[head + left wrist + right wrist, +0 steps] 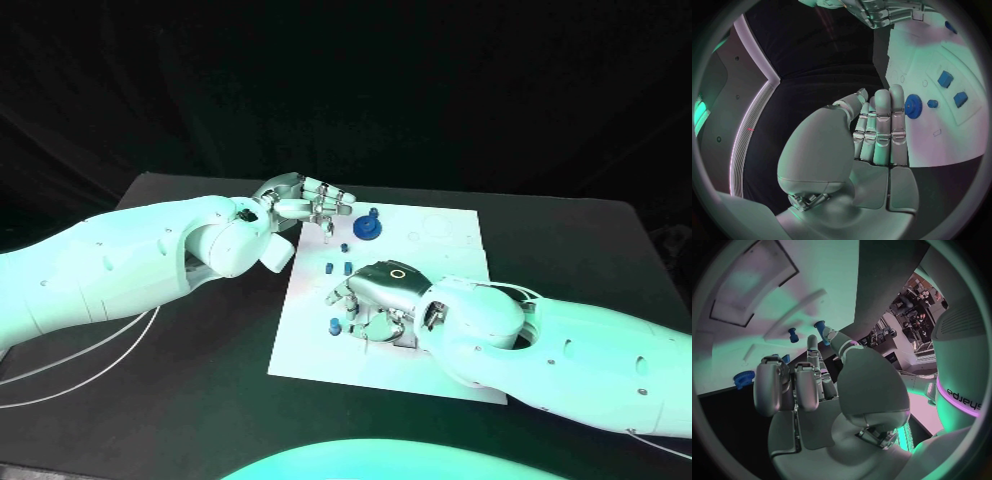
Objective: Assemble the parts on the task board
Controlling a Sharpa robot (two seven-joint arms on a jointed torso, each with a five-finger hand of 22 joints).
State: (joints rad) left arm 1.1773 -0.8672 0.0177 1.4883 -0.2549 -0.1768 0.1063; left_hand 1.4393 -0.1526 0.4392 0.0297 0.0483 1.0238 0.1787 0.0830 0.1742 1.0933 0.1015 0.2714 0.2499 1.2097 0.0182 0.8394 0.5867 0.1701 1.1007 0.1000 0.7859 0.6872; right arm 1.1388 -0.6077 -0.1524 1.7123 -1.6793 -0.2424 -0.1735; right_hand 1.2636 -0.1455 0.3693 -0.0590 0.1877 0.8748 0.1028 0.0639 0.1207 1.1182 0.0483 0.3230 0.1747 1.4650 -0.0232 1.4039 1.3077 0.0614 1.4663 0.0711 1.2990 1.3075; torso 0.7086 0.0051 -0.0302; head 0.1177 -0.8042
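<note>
The white task board (433,250) lies mid-table. A blue gear (369,228) stands near its far left corner, with small blue parts (340,266) just nearer. My left hand (303,200) hovers at that far left corner, fingers straight and side by side (876,125), holding nothing; the gear (913,106) sits just past its fingertips. My right hand (372,295) is over the board's left half. Below its thumb tip and a fingertip stands a blue peg (822,331), which it does not hold; the peg (335,325) is at the board's surface.
Two blue blocks (945,78) and a small round blue part (932,104) sit on the board nearer than the gear. Another blue peg (792,334) stands close to the first one. Black table (173,400) surrounds the board; thin cables trail at the near left.
</note>
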